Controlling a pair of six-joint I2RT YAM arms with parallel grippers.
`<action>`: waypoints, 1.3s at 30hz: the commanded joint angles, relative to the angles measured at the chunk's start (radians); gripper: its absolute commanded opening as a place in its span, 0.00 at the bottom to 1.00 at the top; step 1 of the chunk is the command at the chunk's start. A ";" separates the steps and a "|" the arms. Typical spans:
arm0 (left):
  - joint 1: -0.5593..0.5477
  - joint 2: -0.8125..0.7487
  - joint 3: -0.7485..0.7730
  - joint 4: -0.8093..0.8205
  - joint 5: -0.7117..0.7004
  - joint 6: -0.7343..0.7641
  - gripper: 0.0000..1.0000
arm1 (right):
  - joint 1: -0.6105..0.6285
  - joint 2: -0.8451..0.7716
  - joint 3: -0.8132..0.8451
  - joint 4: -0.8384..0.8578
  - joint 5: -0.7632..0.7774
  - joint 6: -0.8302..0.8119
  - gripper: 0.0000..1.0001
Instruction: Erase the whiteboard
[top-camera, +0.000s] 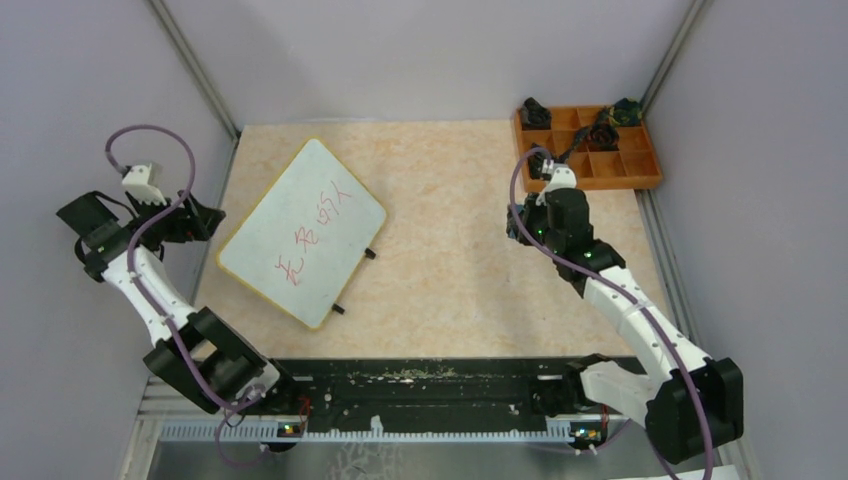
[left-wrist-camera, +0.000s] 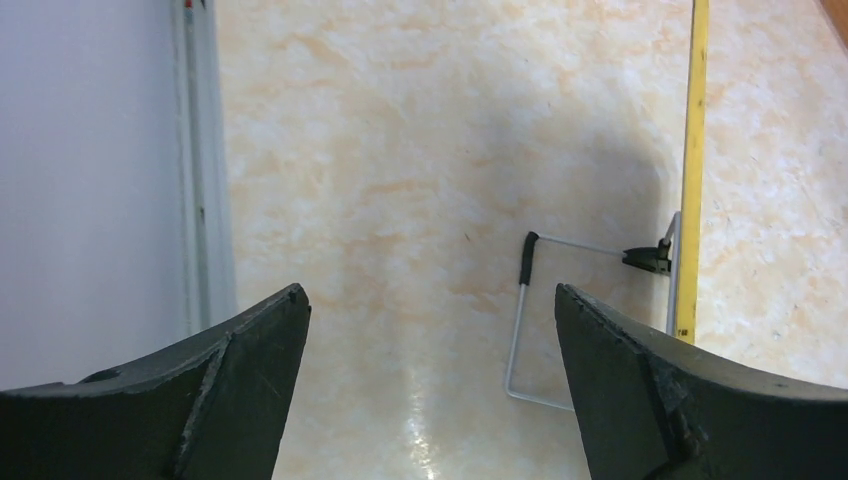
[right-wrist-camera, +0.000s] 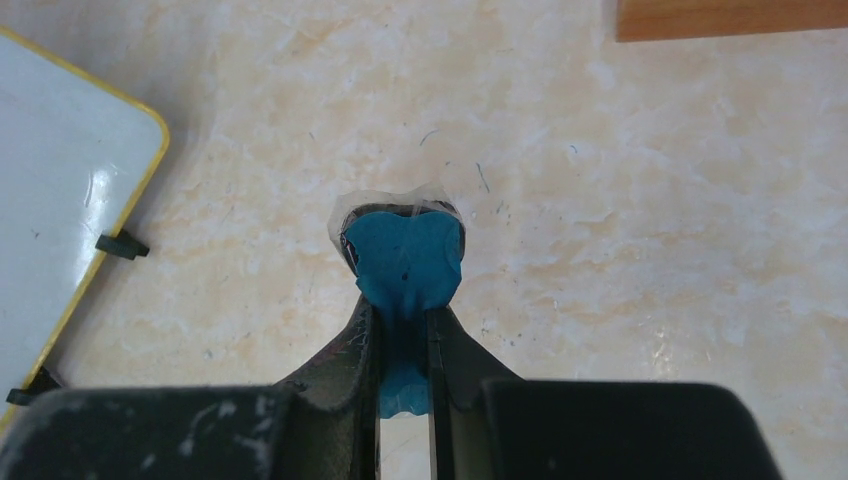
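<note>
The whiteboard (top-camera: 300, 230) lies tilted on the left half of the table, with red handwriting on it, a thin yellow edge and small black feet. My left gripper (top-camera: 207, 222) is open and empty just off the board's left edge. The left wrist view shows its spread jaws (left-wrist-camera: 430, 310) over bare table, with the yellow edge (left-wrist-camera: 695, 150) and a wire stand (left-wrist-camera: 520, 330) to the right. My right gripper (top-camera: 522, 222) hovers right of the board, shut on a blue soft wad (right-wrist-camera: 405, 255). The board's corner (right-wrist-camera: 60, 200) shows at the left of the right wrist view.
An orange-brown compartment tray (top-camera: 630, 165) with several small dark items stands at the back right, and its edge (right-wrist-camera: 730, 15) shows in the right wrist view. Grey walls close the table on three sides. A metal rail (left-wrist-camera: 205, 160) runs along the left wall.
</note>
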 joint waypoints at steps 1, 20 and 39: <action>0.023 0.010 0.069 0.000 0.028 0.003 0.98 | 0.021 -0.008 0.006 0.046 -0.034 -0.024 0.00; 0.151 0.062 0.392 -0.835 0.174 0.587 0.92 | 0.027 -0.040 0.004 0.050 -0.052 -0.022 0.00; 0.156 -0.098 0.128 -0.839 0.110 0.734 0.76 | 0.094 0.059 0.105 0.090 -0.124 -0.050 0.00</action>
